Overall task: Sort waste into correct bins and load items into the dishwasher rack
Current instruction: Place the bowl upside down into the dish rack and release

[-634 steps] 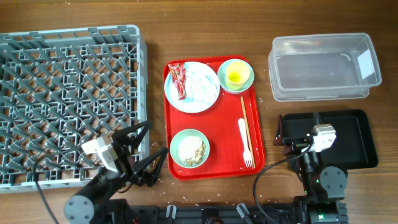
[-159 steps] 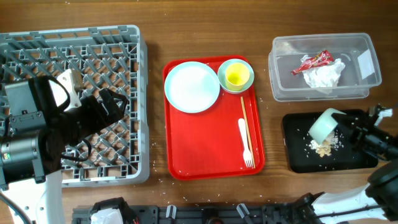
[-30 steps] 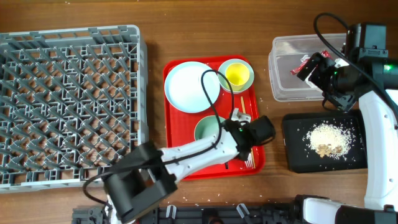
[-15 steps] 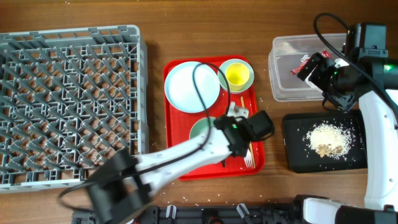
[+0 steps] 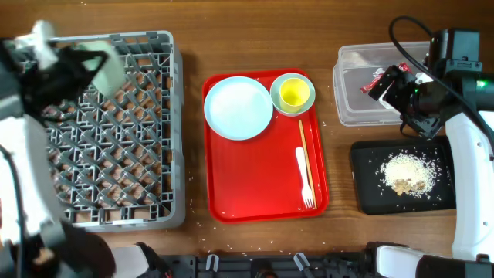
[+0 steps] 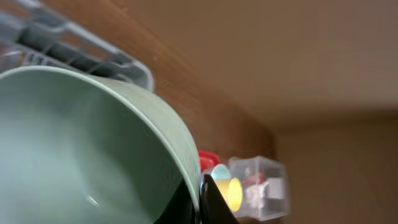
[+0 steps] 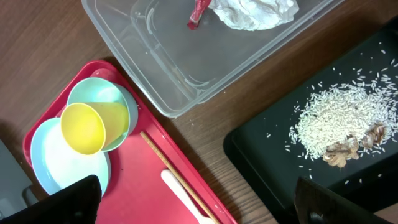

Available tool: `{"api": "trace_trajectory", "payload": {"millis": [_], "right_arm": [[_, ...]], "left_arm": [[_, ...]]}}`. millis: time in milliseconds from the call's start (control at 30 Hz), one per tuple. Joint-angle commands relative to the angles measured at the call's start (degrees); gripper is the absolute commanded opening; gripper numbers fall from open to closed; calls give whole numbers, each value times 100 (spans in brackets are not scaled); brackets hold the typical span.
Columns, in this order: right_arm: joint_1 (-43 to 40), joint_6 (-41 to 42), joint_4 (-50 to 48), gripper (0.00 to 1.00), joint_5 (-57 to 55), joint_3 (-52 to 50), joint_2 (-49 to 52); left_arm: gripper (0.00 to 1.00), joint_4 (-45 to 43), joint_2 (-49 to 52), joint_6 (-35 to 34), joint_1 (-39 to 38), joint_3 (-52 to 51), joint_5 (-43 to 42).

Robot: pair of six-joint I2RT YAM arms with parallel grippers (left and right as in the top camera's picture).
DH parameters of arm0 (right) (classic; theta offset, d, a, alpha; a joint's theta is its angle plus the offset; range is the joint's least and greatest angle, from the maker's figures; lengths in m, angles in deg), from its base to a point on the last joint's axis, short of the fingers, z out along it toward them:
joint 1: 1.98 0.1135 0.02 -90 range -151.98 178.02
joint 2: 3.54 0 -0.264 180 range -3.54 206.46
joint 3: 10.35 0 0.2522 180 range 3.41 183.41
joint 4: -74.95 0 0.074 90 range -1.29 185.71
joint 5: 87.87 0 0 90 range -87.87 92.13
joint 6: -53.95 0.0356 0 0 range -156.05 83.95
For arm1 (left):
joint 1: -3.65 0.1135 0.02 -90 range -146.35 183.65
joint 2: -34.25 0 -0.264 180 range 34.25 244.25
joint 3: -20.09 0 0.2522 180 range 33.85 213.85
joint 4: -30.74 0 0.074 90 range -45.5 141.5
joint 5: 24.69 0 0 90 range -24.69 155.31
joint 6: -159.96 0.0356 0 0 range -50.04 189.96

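My left gripper (image 5: 86,59) is over the far left part of the grey dishwasher rack (image 5: 116,154), shut on the rim of a pale green bowl (image 5: 106,68). In the left wrist view that bowl (image 6: 81,149) fills the lower left of the frame, its rim pinched between the fingers (image 6: 208,202). On the red tray (image 5: 262,185) lie the plate (image 5: 238,108), a second bowl (image 5: 307,99) with the yellow cup (image 5: 292,93) in it, the chopsticks (image 5: 302,147) and the fork (image 5: 304,177). My right gripper (image 7: 198,202) hangs open above the tub's near edge, holding nothing.
The clear tub (image 7: 186,56) holds the red wrapper (image 7: 200,11) and the napkin (image 7: 252,12). The black tray (image 5: 444,154) at the right front carries rice and scraps (image 5: 403,173). The right arm covers part of the tub in the overhead view.
The left arm has lifted the green bowl off the red tray and swung it left to above the rack. The right arm has moved from the black tray to above the tub.
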Motion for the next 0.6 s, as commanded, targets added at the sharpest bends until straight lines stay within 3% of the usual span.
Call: {"api": "trace_trajectory", "payload": {"millis": [0, 133, 233, 367, 500, 533, 567], "right_arm": [[-2, -46, -15, 100, -111, 52, -68], [-2, -48, -15, 100, -111, 52, -68], [-2, -46, -15, 100, -111, 52, -68], [-2, -46, -15, 100, -111, 52, -68], [-2, -48, -15, 100, -111, 52, -68], [-2, -48, -15, 100, -111, 52, -68], [-2, -46, -15, 100, -111, 52, -68]], "left_arm": [[4, -142, 918, 153, 669, 42, -1788], [4, -579, 1963, 129, 1333, 44, -3189], [4, -450, 2319, 131, 1655, 42, -3233], [4, -59, 2356, 133, 1980, 42, -2999], [4, 713, 2356, 131, 2306, 42, -1740], [8, 798, 2356, 133, 2352, 42, -1633], [19, 804, 2356, 131, 2350, 42, -1637]]}}
